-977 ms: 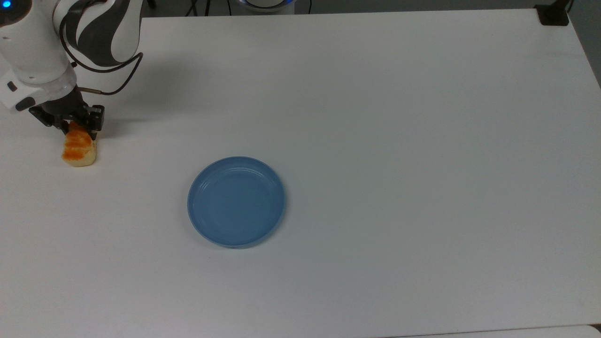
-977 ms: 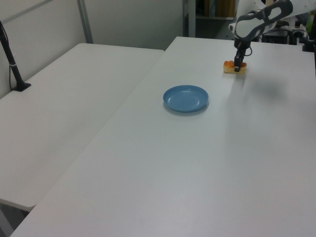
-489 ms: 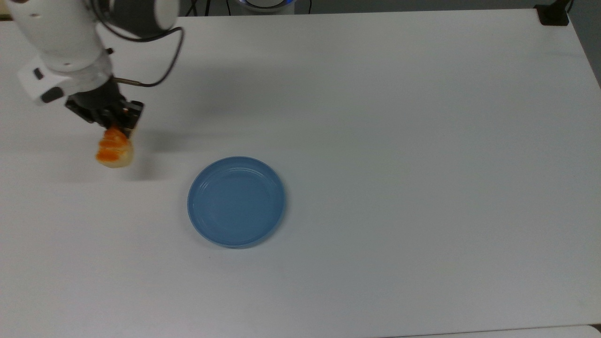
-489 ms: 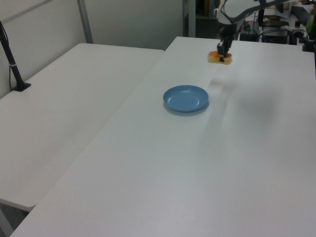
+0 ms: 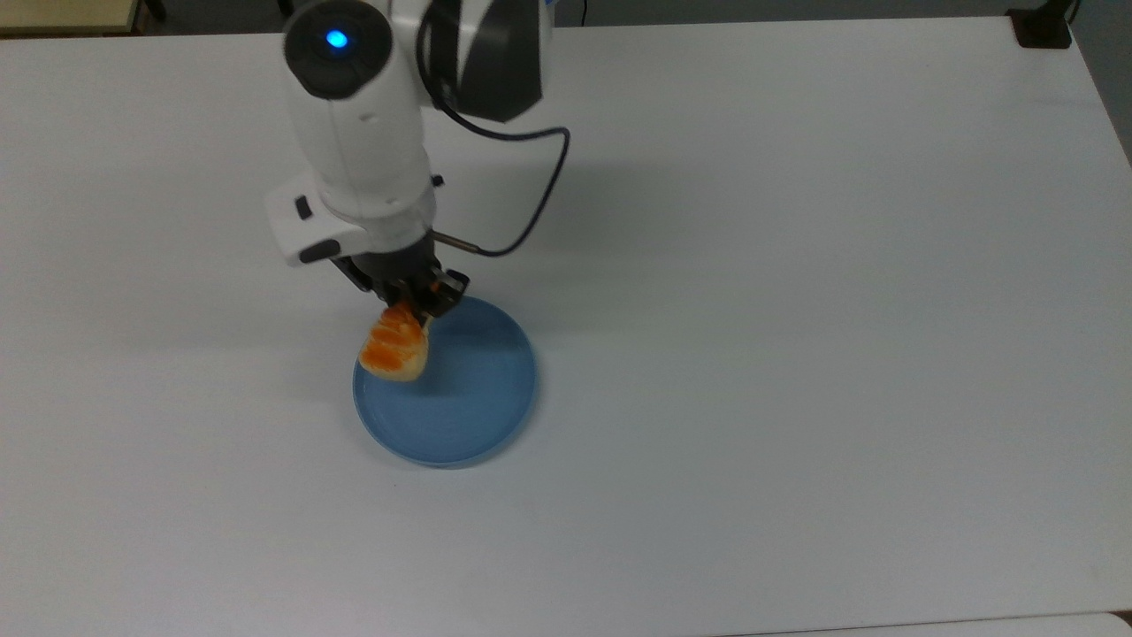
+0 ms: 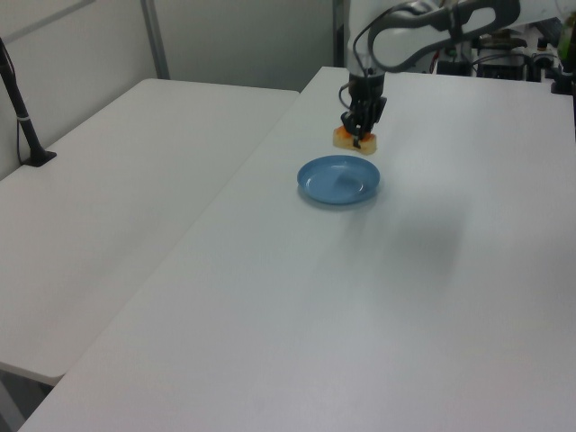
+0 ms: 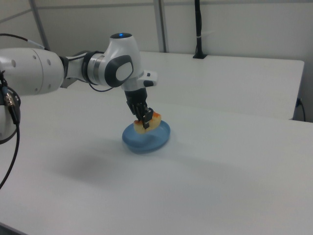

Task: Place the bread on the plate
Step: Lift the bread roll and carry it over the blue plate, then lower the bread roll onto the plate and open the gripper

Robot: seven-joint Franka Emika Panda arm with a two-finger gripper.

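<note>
Pincer (image 5: 416,307), pointing down from the bent arm, grips bread (image 5: 394,349) held above plate (image 5: 478,398) rim.

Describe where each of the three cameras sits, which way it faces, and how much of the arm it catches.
Top view: overhead, facing down on the table; wrist and pincer carry the bread above the plate.
Left view: raised beyond the table's end, facing along it; the arm reaches in at the far end.
Right view: raised at the table's side; the arm enters from the right view's left.
All three share pincer, bread and plate.
</note>
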